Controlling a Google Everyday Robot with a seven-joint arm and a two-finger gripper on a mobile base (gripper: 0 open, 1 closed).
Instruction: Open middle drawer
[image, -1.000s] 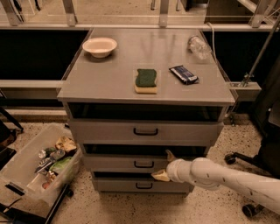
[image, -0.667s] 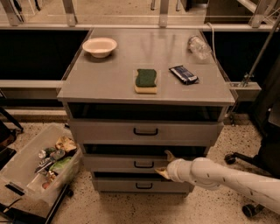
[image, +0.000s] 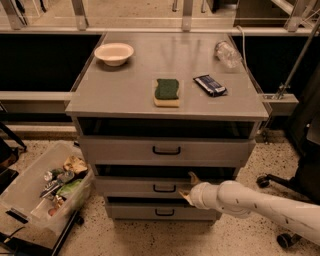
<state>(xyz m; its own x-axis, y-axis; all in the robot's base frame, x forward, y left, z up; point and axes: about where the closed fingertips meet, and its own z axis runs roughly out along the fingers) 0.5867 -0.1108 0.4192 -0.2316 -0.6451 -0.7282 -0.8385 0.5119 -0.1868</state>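
Observation:
The middle drawer (image: 135, 187) is the second of three grey fronts in the metal cabinet, with a small black loop handle (image: 164, 188) at its centre. My gripper (image: 188, 186) is at this drawer's front, just right of the handle, on the end of my white arm (image: 250, 202), which comes in from the lower right. One tan fingertip (image: 193, 177) points up at the drawer's top edge and the other sits lower against the front. The gripper is open and holds nothing. The drawer front stands about in line with the other two.
The top drawer (image: 166, 150) and bottom drawer (image: 164, 212) have like handles. On the cabinet top lie a white bowl (image: 114, 53), a green sponge (image: 166, 92), a dark packet (image: 210, 85) and a plastic bottle (image: 228, 53). A clear bin of trash (image: 47, 192) stands at the left, a chair base (image: 280, 182) at the right.
Almost nothing: my gripper stays at the middle drawer's front just right of the handle, and the drawer has not visibly moved.

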